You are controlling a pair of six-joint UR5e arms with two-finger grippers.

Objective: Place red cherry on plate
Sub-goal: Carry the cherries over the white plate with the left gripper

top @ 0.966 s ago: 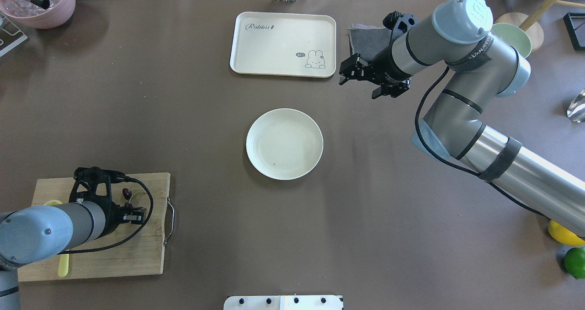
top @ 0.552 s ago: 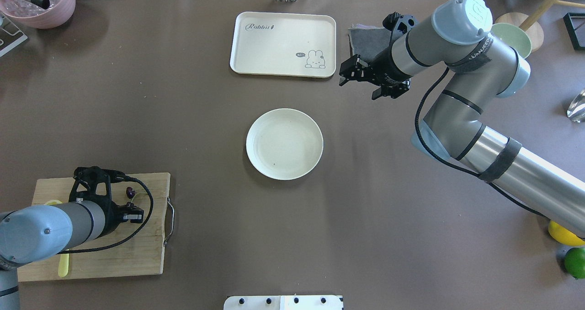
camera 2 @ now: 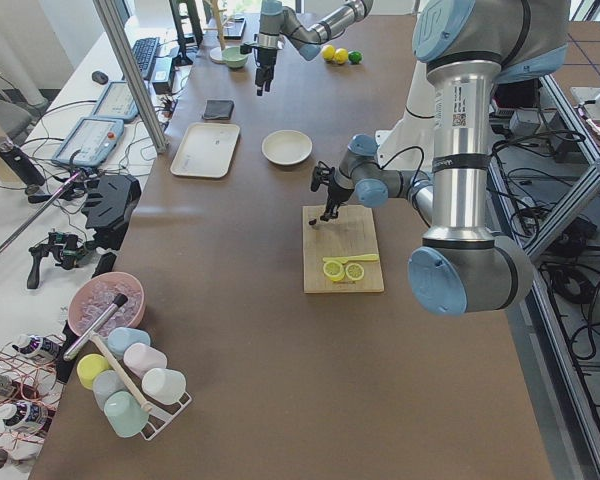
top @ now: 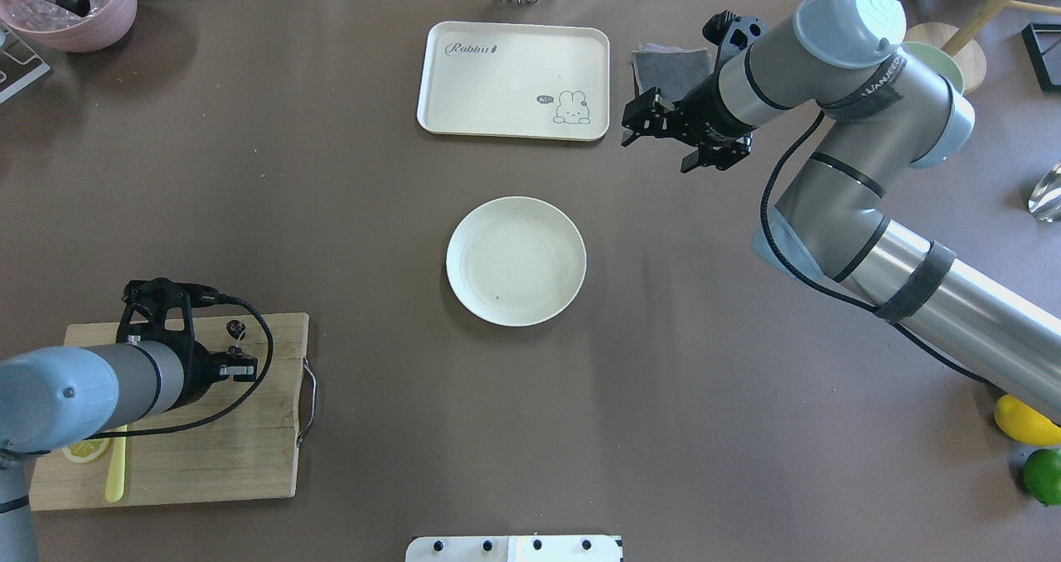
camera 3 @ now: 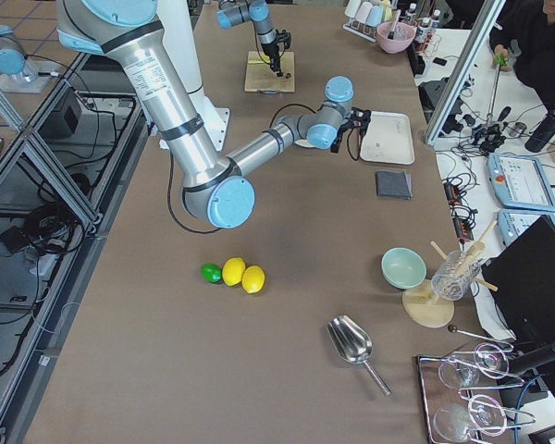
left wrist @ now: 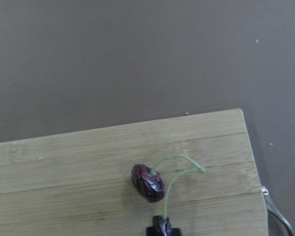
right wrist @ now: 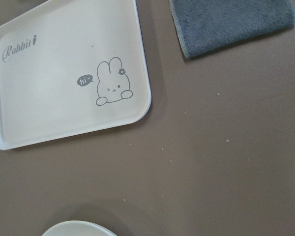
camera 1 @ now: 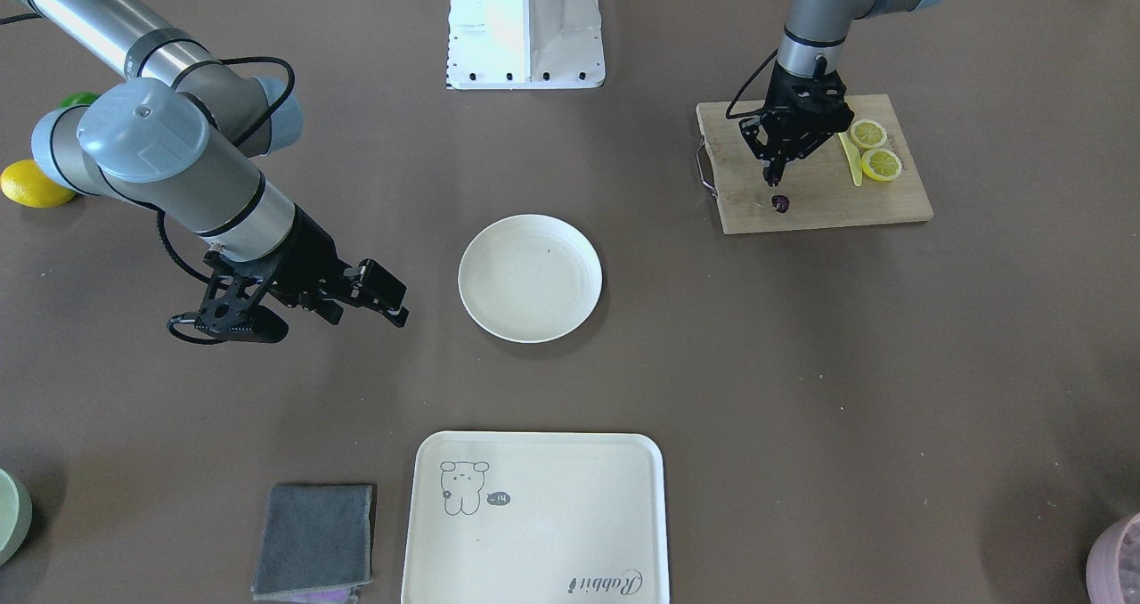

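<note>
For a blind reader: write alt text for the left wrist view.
Two red cherries on joined green stems show against a wooden board near its corner, one touching the left tool at the bottom edge; brown table beyond.

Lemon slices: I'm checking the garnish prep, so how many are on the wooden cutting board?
2. One round yellow lemon slice lies near a short edge of the rectangular wooden cutting board; the second slice sits right beside it. None seems hidden.
</note>
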